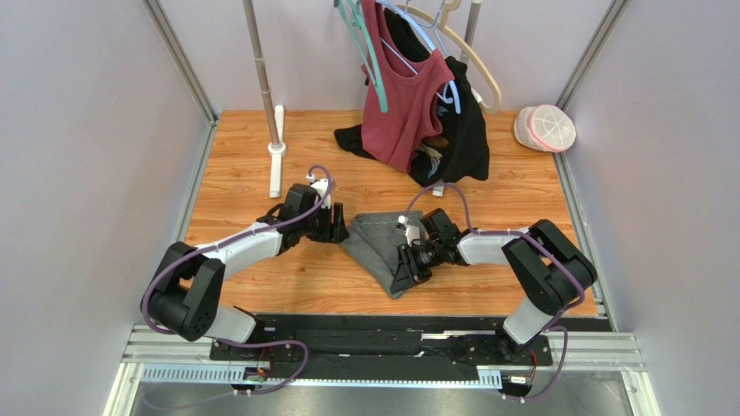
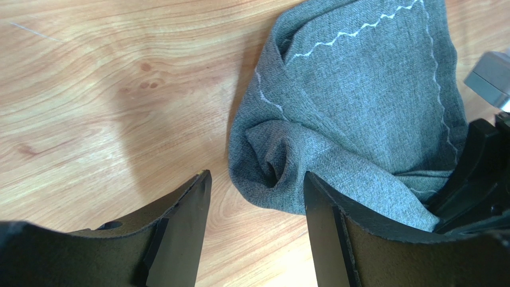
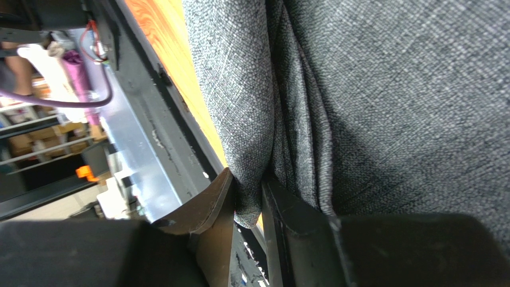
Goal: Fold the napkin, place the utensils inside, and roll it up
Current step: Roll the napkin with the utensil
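Currently, the right pincer (image 3: 246, 191) grips the one bunched napkin (image 1: 373, 243); the left pincer (image 2: 257, 182) gapes, released.

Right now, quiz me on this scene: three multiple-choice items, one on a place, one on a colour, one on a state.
1. The napkin lies:
A. between the left gripper and the right gripper
B. on a hanger at the back
C. in the far right corner

2. The zigzag stitching on the napkin is:
A. red
B. white
C. gold

3. The right gripper is:
A. open, clear of the cloth
B. shut on nothing
C. shut on the napkin

Answers:
1 A: the top view shows the grey cloth on the wood, with one gripper on each side.
2 B: the left wrist view shows a pale white wavy line on the grey.
3 C: the right wrist view shows a bunch of cloth pinched between the two fingers.
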Available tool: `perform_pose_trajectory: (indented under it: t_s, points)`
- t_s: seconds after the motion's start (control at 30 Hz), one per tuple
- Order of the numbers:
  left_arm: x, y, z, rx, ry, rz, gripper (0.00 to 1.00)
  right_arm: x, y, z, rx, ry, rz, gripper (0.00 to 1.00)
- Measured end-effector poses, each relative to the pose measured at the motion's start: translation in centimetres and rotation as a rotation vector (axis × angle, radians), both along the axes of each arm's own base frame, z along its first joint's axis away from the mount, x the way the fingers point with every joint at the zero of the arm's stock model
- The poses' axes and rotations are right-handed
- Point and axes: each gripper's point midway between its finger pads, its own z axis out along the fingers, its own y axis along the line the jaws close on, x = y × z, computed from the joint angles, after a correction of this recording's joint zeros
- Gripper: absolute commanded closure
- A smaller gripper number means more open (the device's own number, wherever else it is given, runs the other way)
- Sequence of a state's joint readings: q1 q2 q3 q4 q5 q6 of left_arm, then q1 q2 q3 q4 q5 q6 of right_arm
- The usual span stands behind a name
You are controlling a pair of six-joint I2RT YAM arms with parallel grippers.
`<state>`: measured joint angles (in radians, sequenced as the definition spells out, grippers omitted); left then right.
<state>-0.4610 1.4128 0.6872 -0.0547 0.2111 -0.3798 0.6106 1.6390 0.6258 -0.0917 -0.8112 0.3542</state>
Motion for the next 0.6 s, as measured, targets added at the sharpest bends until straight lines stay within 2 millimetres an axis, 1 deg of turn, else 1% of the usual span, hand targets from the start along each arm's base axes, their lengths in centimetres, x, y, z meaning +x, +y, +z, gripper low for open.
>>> perform_pose_trajectory:
  t_s: [0.1, 0.33, 0.43, 0.53, 0.57, 0.6]
  points:
    - [0.0, -0.3, -0.3, -0.021, -0.006, -0.007, 0.34, 0.1, -0.1, -0.1, 0.024, 0.032, -0.005, 0.72]
    - [1.3, -1.8, 0.2, -0.086, -0.053, -0.028, 0.37, 0.2, -0.2, -0.1, 0.050, 0.071, -0.011, 0.71]
    - [1.5, -2.3, -0.6, -0.099, -0.044, -0.040, 0.40, 0.2, -0.2, -0.1, 0.055, 0.080, -0.012, 0.71]
    - [1.3, -2.6, -2.3, -0.096, 0.001, -0.053, 0.49, 0.2, -0.2, -0.1, 0.056, 0.085, -0.012, 0.68]
    - [1.2, -2.6, -2.8, -0.096, 0.016, -0.056, 0.61, 0.2, -0.2, -0.1, 0.056, 0.086, -0.012, 0.66]
    - [1.3, -2.8, -2.8, -0.102, 0.016, -0.061, 0.67, 0.2, -0.1, 0.0, 0.056, 0.088, -0.013, 0.65]
